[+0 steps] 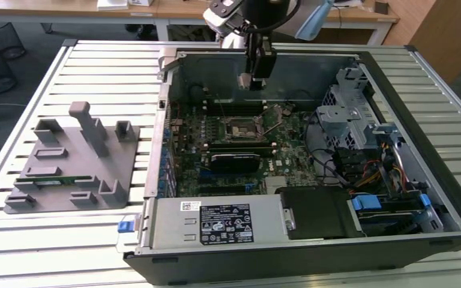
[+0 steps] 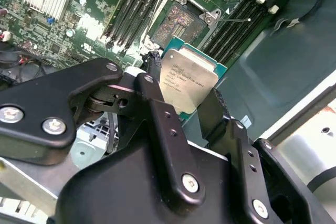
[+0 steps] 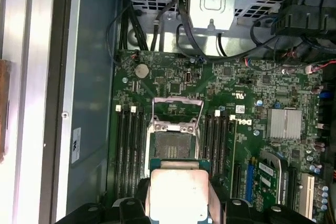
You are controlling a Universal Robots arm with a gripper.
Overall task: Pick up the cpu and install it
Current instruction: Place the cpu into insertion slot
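Silver-topped cpu (image 2: 189,80) is clamped by its edges between the jaws of the gripper (image 1: 254,79), clear above the motherboard (image 3: 247,129). Open socket (image 3: 175,150) lies below and just beyond the jaws, its retaining frame folded back. Risk, as judged: a tilted or offset chip would bend socket contacts, and a weak edge grip could drop it.

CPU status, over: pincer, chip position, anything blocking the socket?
Arm's pincer shut on the cpu. The cpu aloft near the socket, not yet seated. The socket contacts bare, nothing seen in the way.
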